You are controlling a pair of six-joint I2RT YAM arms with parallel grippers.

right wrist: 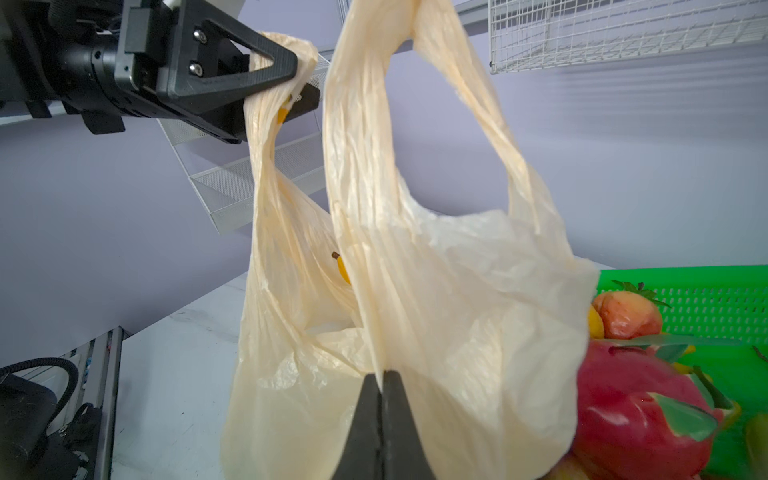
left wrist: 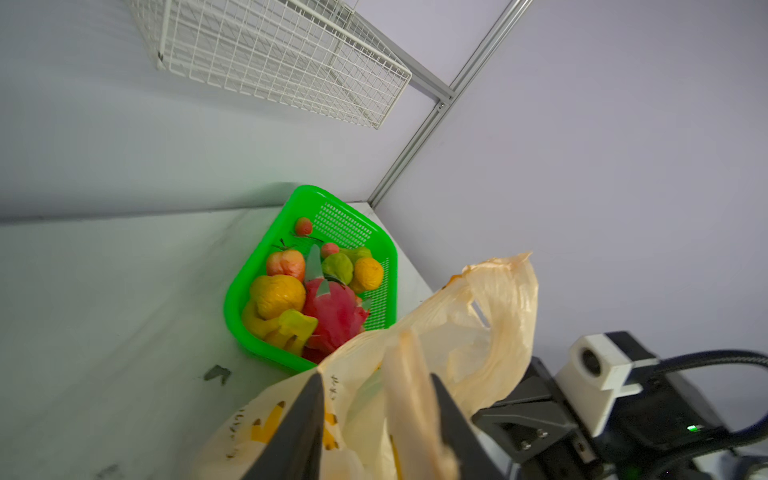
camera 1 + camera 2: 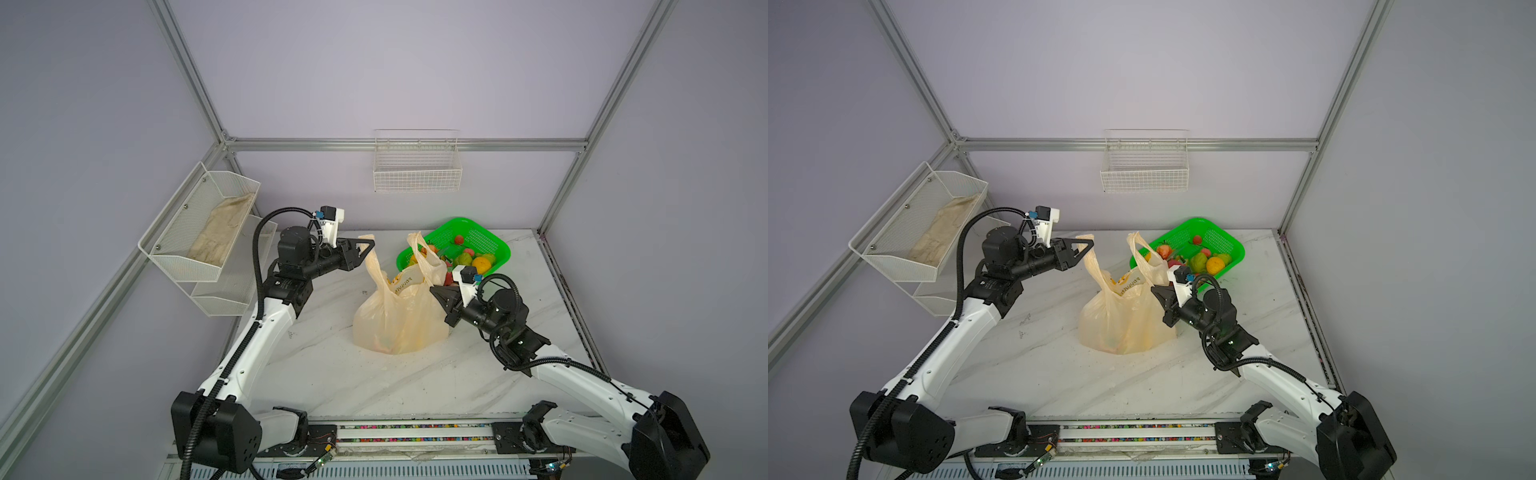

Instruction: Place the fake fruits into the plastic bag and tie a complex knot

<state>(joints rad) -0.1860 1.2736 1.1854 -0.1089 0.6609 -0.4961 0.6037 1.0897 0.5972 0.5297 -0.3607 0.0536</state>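
While fake fruits (image 3: 481, 264) are left in basket (image 3: 457, 220) mid-right, plastic bag (image 3: 399, 316) is pinched by right gripper (image 3: 434, 289), left gripper (image 3: 369, 248) is spread, nothing is tied.

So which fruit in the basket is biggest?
The pink-red dragon fruit, with green-tipped scales; the other fruits beside it, yellow, orange and green, are all smaller.

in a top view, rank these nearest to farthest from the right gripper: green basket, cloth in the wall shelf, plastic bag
1. plastic bag, pinched in the right gripper, at centre
2. green basket, just behind it
3. cloth, in the shelf on the left wall
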